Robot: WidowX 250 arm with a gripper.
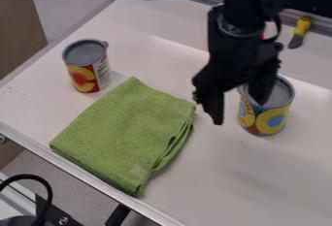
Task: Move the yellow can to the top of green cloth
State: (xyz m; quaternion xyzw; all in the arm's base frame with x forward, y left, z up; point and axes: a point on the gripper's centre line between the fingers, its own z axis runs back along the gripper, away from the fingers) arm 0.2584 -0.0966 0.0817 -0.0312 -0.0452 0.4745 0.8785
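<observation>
The black gripper (239, 110) hangs at the right of centre, its two fingers spread apart and pointing down. One finger is to the left of the yellow can (271, 119); the other overlaps the can's grey top, and I cannot tell whether it touches. That can stands upright on the white table, its upper left partly hidden by the gripper. A folded green cloth (126, 133) lies flat at the left of centre, apart from the can.
Another can (87, 70), red and yellow, stands upright beyond the cloth at the upper left. A yellow-handled tool (300, 31) lies at the upper right by the metal rail. The white table's front edge (84, 176) runs diagonally across the lower left.
</observation>
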